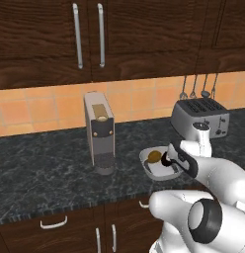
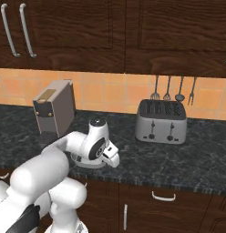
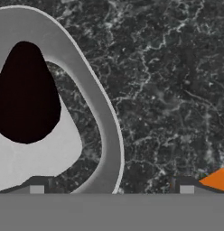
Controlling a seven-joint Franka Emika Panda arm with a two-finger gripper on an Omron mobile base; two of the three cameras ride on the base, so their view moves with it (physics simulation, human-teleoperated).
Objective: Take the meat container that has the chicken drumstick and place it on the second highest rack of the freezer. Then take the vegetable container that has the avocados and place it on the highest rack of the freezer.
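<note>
Dark counter (image 1: pixel 45 168) carried the bowl (image 3: pixel 102 113); the gripper (image 3: pixel 111 188), fully open and empty, should straddle its rim squarely.

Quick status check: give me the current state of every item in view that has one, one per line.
vegetable container: upright on the counter, not gripped
avocados: lying inside the container
hand: open, low over the container's rim, holding nothing
upper cabinet doors: closed
toaster: upright, slots empty
coffee machine: upright on the counter
</note>
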